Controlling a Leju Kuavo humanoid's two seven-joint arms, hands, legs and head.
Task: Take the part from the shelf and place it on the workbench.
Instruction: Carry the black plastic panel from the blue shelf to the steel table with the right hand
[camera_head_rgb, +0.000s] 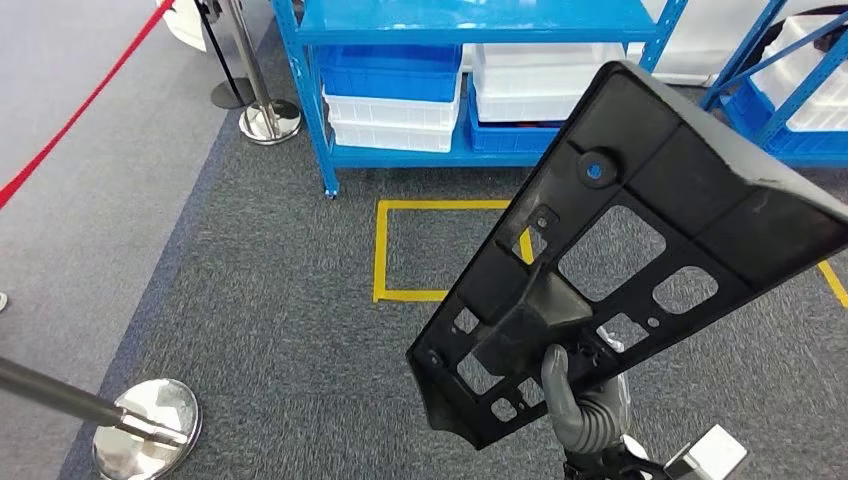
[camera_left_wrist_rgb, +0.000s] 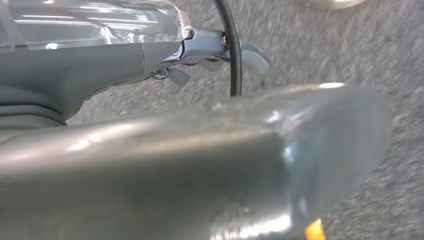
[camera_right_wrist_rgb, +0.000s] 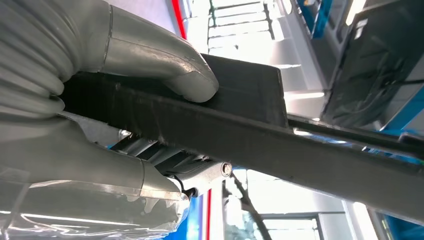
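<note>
Dark grey speckled carpet (camera_head_rgb: 270, 300) underfoot, giving way on the left to a paler grey carpet strip (camera_head_rgb: 90, 150). Yellow tape rectangle (camera_head_rgb: 385, 250) marked on the carpet just in front of a blue metal shelf rack (camera_head_rgb: 310, 100). Stacked blue and white plastic bins (camera_head_rgb: 395, 95) on the rack's lower level. Second blue rack (camera_head_rgb: 790, 90) with white bins at the far right. Red barrier rope (camera_head_rgb: 80, 110) slanting across the left, strung between chrome stanchions on round bases (camera_head_rgb: 268, 120), one base (camera_head_rgb: 150, 425) near the bottom left corner. Even, bright lighting throughout.
</note>
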